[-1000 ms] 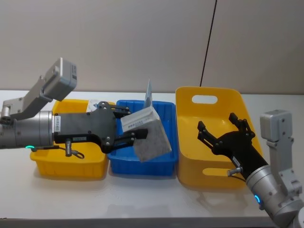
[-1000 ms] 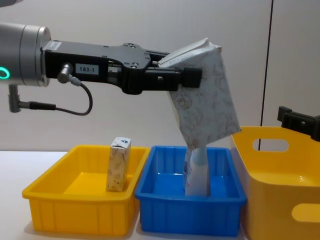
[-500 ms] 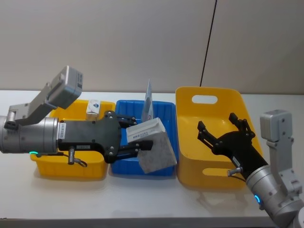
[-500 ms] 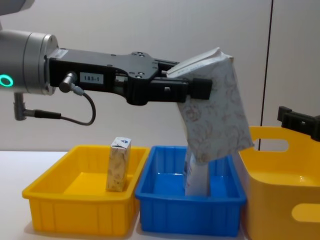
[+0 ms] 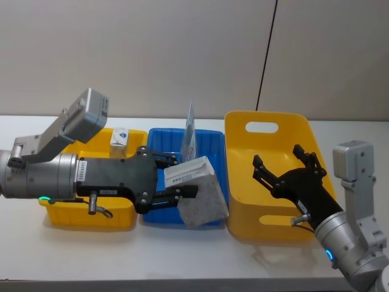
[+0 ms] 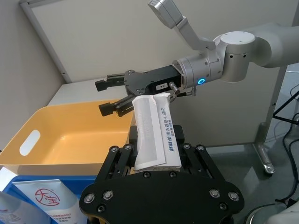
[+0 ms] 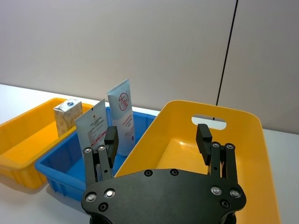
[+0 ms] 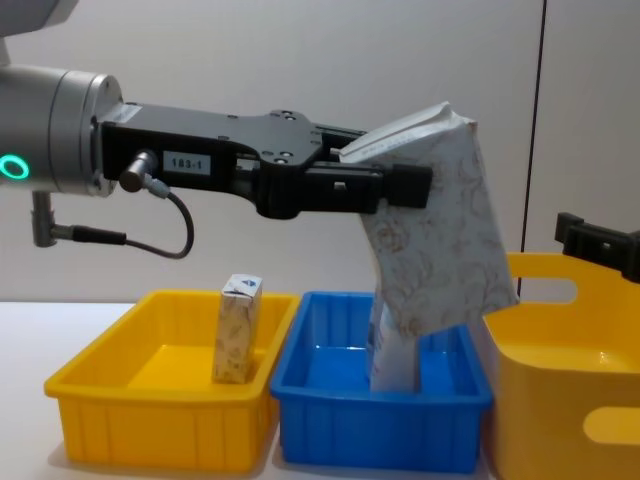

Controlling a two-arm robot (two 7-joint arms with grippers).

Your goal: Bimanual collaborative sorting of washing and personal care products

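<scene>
Clamping the sealed top of a white box with a faint gold floral print in the left pincer, fingers closed in tight against both faces. Reaching in from the left, well above the surface. Holding that box tilted, top end toward the arm, lower corner dangling over the right half of the blue plastic tray, just beside the rim of the tall yellow plastic tub with a handle slot. Hard to tell whether touching anything below.

Standing upright inside the blue tray: two pale blue-white tubes with flat tops, one with a red circular logo, partly hidden in the chest view behind the held box.

Over in the shallow yellow plastic tray on the left: a small cream-beige carton with a gold pattern, upright, close to the wall next to the blue tray.

And on the right, hovering above the tall tub: the right pincer, spread wide, gripping nothing, touching nothing.

From the left wrist: printed strip of the held box poking out between the closed fingers, blue lettering running down it, and beyond, the wide-open right pincer over the tub's mouth.
</scene>
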